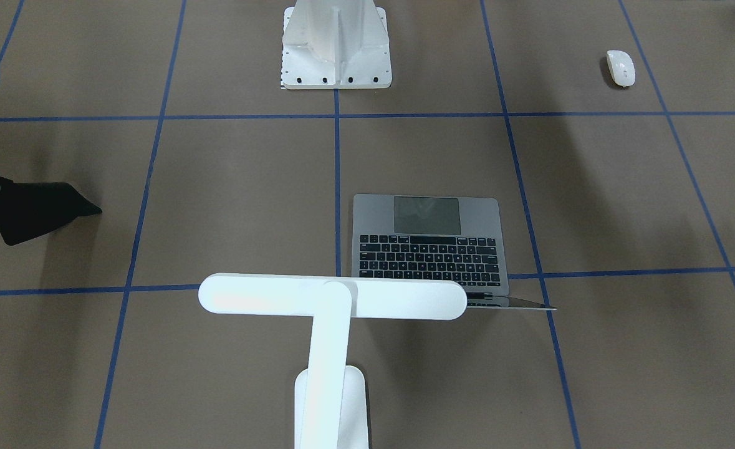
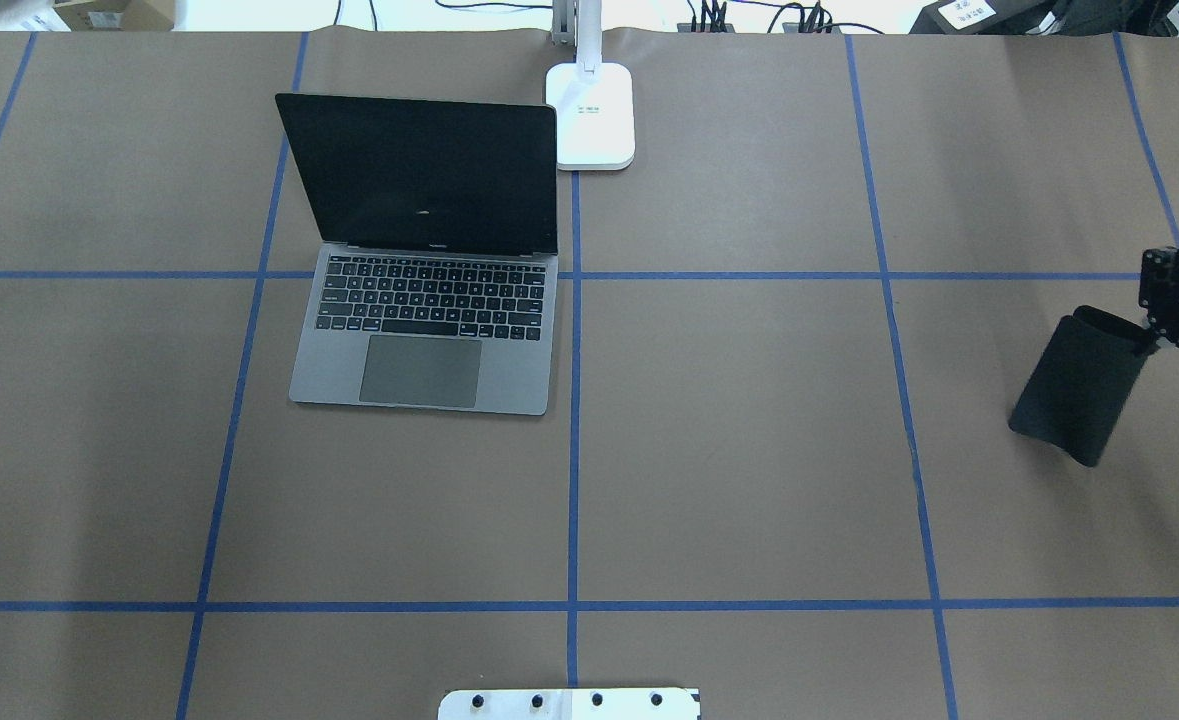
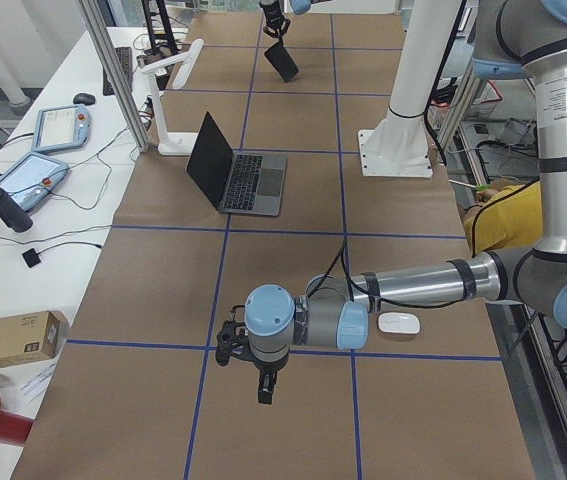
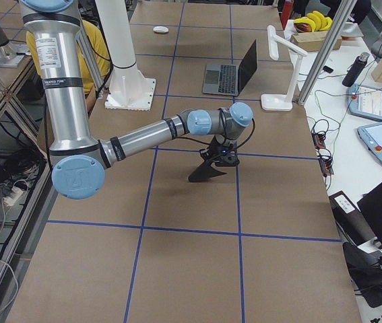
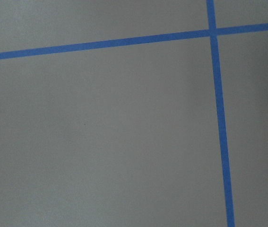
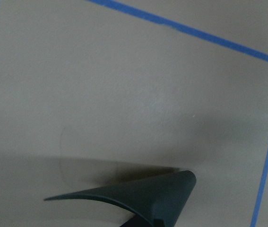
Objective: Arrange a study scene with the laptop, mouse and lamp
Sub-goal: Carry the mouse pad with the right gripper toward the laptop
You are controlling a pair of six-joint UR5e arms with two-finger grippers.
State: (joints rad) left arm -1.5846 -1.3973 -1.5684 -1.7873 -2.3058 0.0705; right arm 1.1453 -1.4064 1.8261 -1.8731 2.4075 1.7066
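The open grey laptop [image 2: 424, 330] stands left of centre, its dark screen upright. Behind its right corner is the white lamp [image 2: 594, 115], whose bar head [image 1: 333, 299] is clear of the laptop. The white mouse [image 1: 621, 67] lies near the table's front edge on the robot's left. My right gripper [image 2: 1144, 340] is at the far right, shut on the upper edge of a flat black pad [image 2: 1084, 385] that hangs slanted towards the table. My left gripper [image 3: 265, 385] points down over bare table beside the mouse [image 3: 399, 323]; it is open.
The white ribbed pedestal [image 1: 336, 43] with bolt holes stands at the middle of the robot's side. Blue tape lines [image 2: 574, 400] divide the brown table top into squares. A side table with tablets [image 3: 58, 125] and cables runs behind the lamp. A person in yellow [image 3: 508, 215] sits beside the robot.
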